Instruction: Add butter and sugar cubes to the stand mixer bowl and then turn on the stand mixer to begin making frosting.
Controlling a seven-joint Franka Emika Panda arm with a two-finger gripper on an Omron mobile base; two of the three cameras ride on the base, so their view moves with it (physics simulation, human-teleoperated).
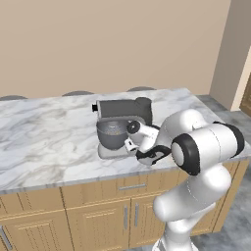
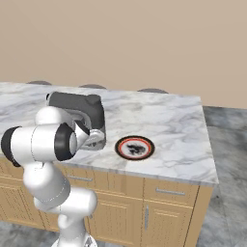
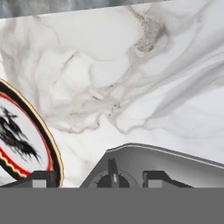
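The grey stand mixer stands mid-counter with its boxy head over the grey metal bowl. A pale speckled patch lies inside the bowl; I cannot tell butter and sugar cubes apart in it. My gripper hangs low at the mixer's right side, by the base. In the hand view the gripper is open, its fingertips wide apart. Between them sits the mixer's round dark control knob, on the grey base. In the right base view the gripper is beside the mixer.
A flat red-rimmed plate with a dark pattern lies on the marble counter just right of the mixer; its rim shows at the left of the hand view. Wooden cabinets run below the counter.
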